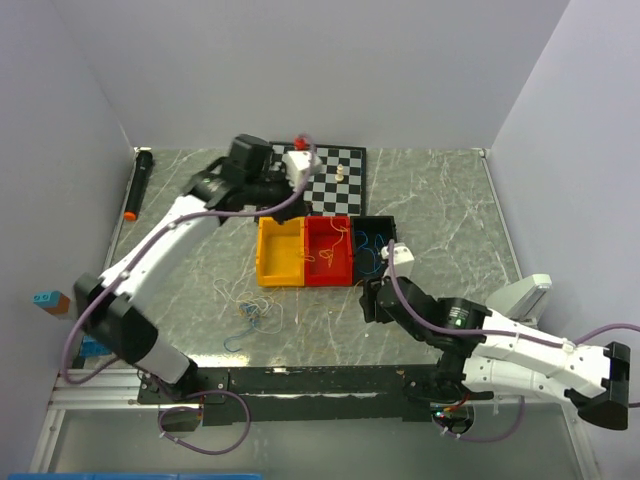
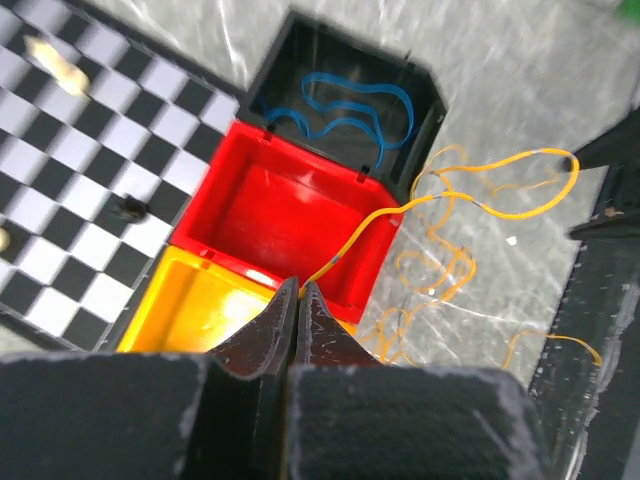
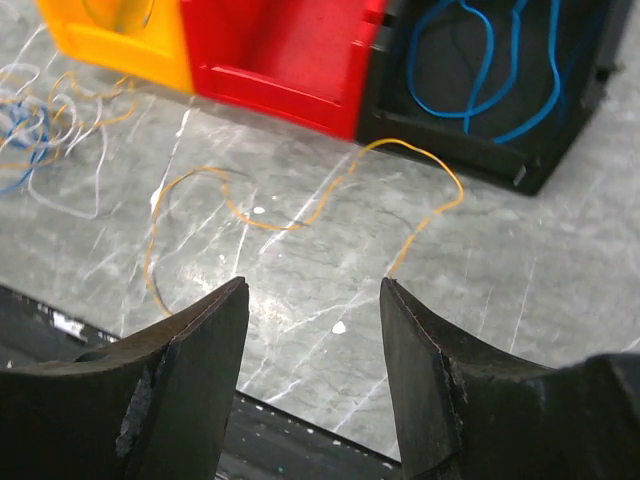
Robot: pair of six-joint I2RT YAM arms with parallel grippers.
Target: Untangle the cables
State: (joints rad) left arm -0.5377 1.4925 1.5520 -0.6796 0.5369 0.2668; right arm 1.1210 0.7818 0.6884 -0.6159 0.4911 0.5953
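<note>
My left gripper [image 2: 298, 290] is shut on a thin orange-yellow cable [image 2: 365, 228] above the seam of the yellow bin [image 2: 180, 300] and red bin [image 2: 300, 160]. The cable runs over the red bin's corner to curly loops hanging in the air. A blue cable [image 2: 350, 105] lies coiled in the black bin [image 2: 432, 110]. My right gripper [image 3: 315, 295] is open and empty, low over the table in front of the black bin [image 3: 540, 160], just short of an orange cable end [image 3: 300, 215]. A tangle of blue, whitish and orange cables [image 1: 250, 310] lies left of it.
The three bins [image 1: 305, 283] stand in a row at mid-table. A chessboard [image 1: 335, 185] with small pieces lies behind them. A black marker [image 1: 137, 185] lies at the far left edge. A blue block [image 1: 45, 298] sits by the left wall.
</note>
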